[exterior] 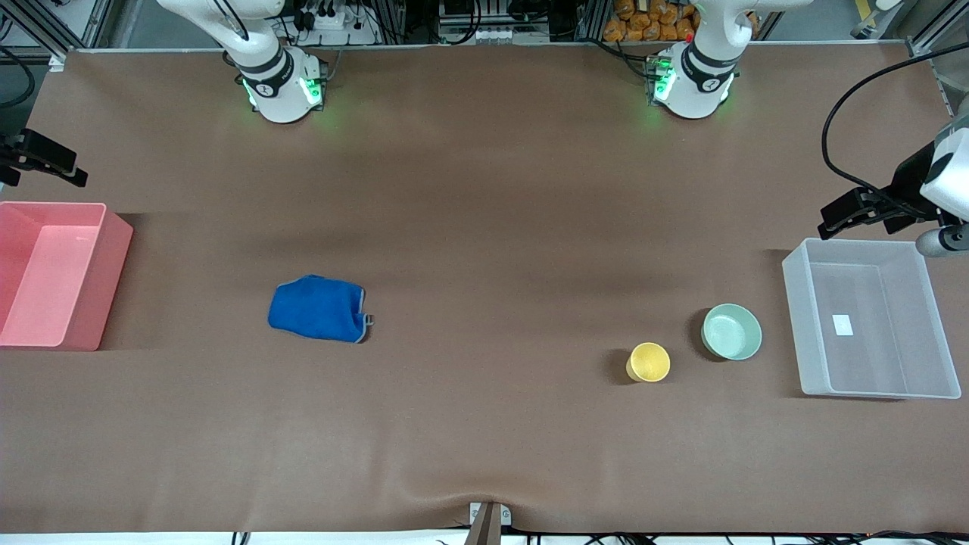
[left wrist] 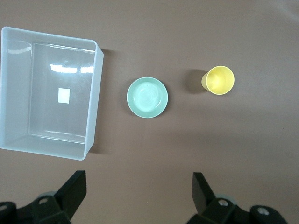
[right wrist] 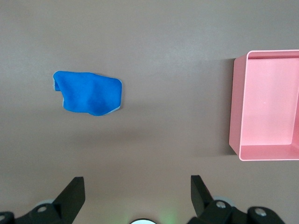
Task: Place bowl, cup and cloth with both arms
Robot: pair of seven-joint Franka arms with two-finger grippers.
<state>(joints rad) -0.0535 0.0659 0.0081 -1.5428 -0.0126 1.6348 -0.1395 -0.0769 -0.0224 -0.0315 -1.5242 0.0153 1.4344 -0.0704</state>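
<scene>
The mint-green bowl (exterior: 731,331) stands on the brown table beside a clear bin, and it shows in the left wrist view (left wrist: 147,97). The yellow cup (exterior: 649,362) stands upright beside the bowl, slightly nearer the front camera (left wrist: 218,80). The blue cloth (exterior: 318,308) lies crumpled toward the right arm's end (right wrist: 88,92). My left gripper (exterior: 840,214) hangs high over the table by the clear bin, open and empty (left wrist: 138,179). My right gripper (exterior: 64,168) hangs high over the table by a pink bin, open and empty (right wrist: 137,182).
A clear plastic bin (exterior: 795,318) sits at the left arm's end of the table (left wrist: 93,98). A pink bin (exterior: 106,288) sits at the right arm's end (right wrist: 236,107). Both bins hold none of the three objects. Cables hang near the left arm.
</scene>
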